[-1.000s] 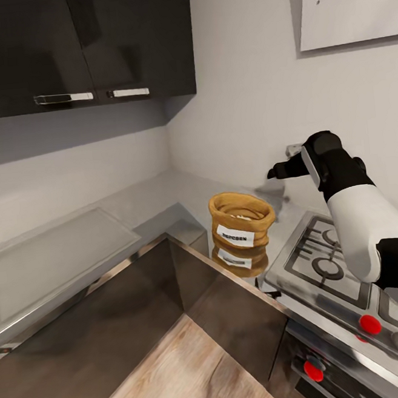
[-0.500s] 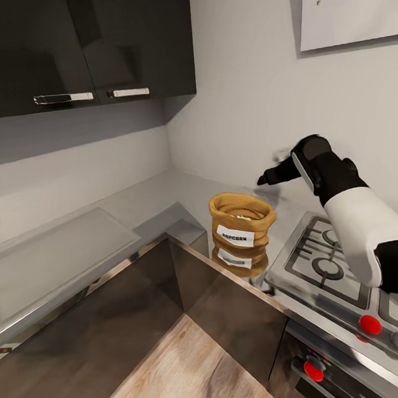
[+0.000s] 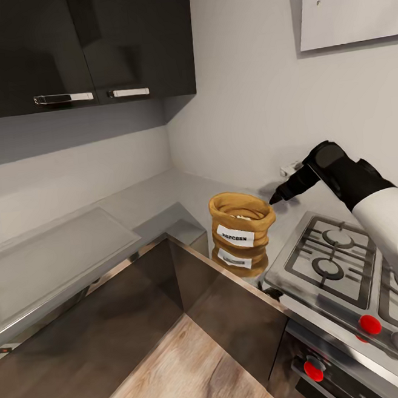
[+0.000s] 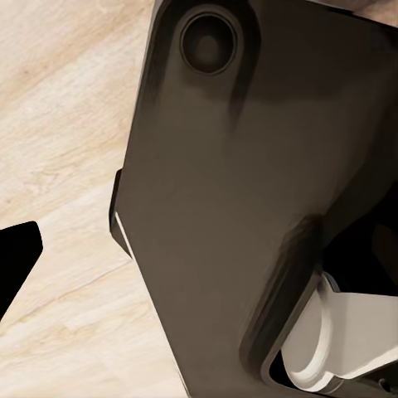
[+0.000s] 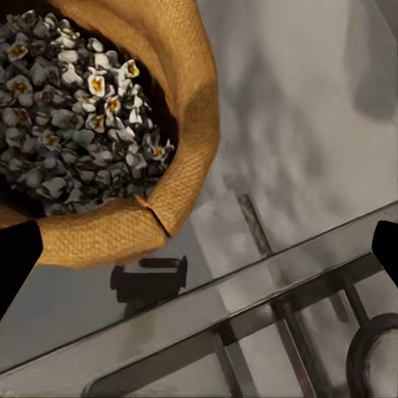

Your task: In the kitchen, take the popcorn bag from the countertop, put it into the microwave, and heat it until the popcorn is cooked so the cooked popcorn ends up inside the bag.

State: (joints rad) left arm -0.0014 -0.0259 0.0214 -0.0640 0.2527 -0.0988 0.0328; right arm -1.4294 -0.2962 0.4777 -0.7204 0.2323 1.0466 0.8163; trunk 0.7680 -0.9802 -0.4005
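The popcorn bag [image 3: 242,220], a tan burlap sack with a white label, stands upright on the grey countertop [image 3: 156,197] in the corner, next to the hob. My right gripper [image 3: 276,198] hangs just right of the bag's rolled rim, close to it but holding nothing. In the right wrist view the bag [image 5: 186,141] lies off to one side, full of pale kernels, and the right gripper [image 5: 199,265] is open with its black fingertips [image 5: 16,261] far apart. The microwave is out of view. In the left wrist view the left gripper [image 4: 199,261] hangs open over the wood floor.
A steel gas hob [image 3: 332,259] with grates and red knobs [image 3: 370,324] sits right of the bag, under my right arm. Dark wall cabinets [image 3: 81,46] hang above the corner. A white hood [image 3: 351,5] is at the upper right. Grey walls close off the back.
My right gripper has dropped from above the bag's far side down to rim height beside the bag, and the forearm has swung to the right. The bag has not moved.
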